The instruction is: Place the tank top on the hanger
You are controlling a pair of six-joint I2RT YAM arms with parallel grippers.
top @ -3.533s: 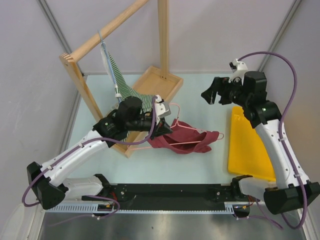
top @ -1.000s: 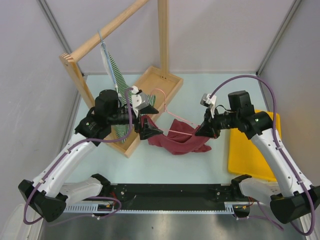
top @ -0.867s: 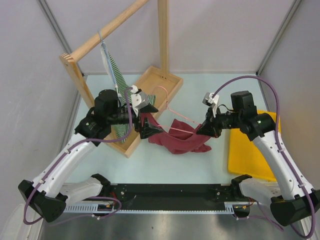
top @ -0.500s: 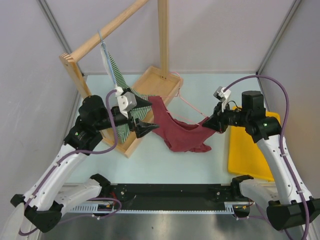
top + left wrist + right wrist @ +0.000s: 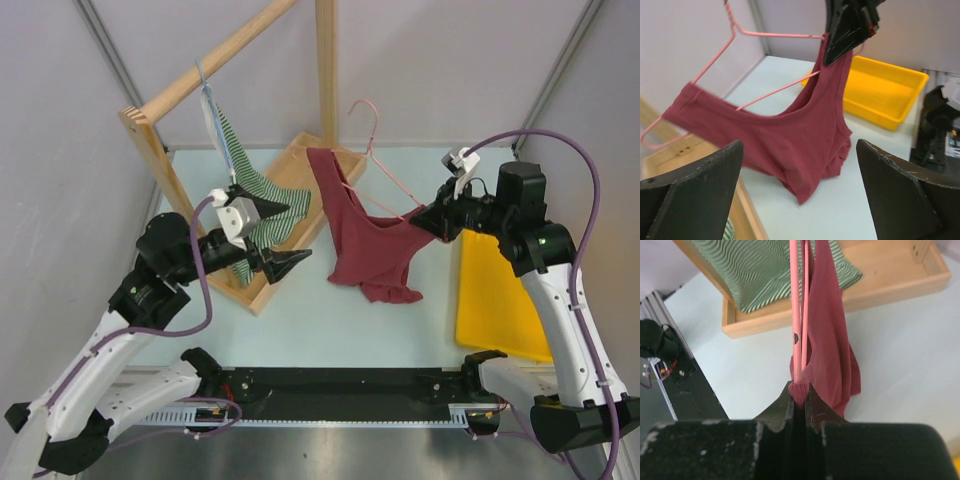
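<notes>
**Desk:** Where is the tank top, measured from the wooden rack [image 5: 160, 160]?

**Operator:** I see the tank top [image 5: 365, 235] hanging in the air just right of the rack's base tray, draped on the pink hanger [image 5: 378, 165]. The hanger's hook points up, close beside the rack's upright post.

**Desk:** What is holding it?

**Operator:** My right fingers [image 5: 432, 222], on the side away from the rack. On the right wrist camera they are pinched tight on a fold of the maroon cloth [image 5: 827, 340], with the pink wire [image 5: 797, 300] running out of the same pinch. The other end of the hanger pokes out through the strap nearest the rack.

**Desk:** And your left side?

**Operator:** My left fingers [image 5: 265, 203] are spread wide and hold nothing. They sit at the front of the rack's base, beside the striped garment [image 5: 240, 160] that hangs from the rack's rail, and they point at the tank top without touching it.

**Desk:** Is the cloth off the worktop [image 5: 330, 320]?

**Operator:** Mostly, yes. I can't tell from these views whether the lowest hem brushes it. The yellow tray [image 5: 500, 290] lies well to the right of the rack, beyond the tank top.
</notes>
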